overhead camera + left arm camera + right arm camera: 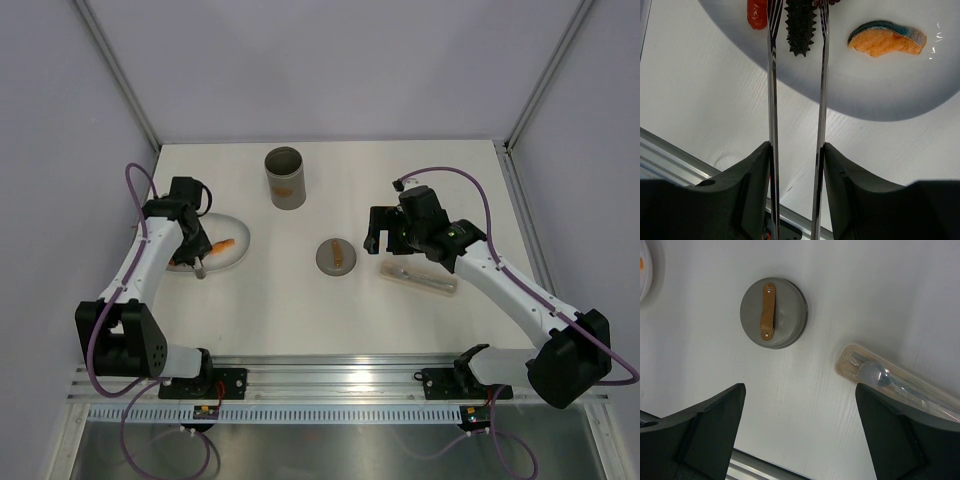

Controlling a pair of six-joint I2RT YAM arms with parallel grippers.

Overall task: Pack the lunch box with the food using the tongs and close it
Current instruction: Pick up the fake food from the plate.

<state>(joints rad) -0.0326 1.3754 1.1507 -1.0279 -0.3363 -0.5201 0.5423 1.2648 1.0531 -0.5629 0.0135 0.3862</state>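
setting: robot lab cell | cues: aluminium frame rail (340, 372), plain grey walls (330, 70), white tabletop (290, 315)

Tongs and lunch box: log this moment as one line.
left gripper: holds tongs over plate | right gripper: open, near lid | lunch box: upright, lid off

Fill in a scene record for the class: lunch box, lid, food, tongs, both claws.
Lunch box: tall grey cylindrical canister, upright, uncovered.
Lid: round grey lid with tan strip handle, lying on the table.
Food: orange fish slice, red piece, dark spiky piece, all on white oval plate.
Tongs: slim silver metal tongs, arms either side of the spiky piece.
Left claw: shut on the tongs.
Right claw: open, empty.
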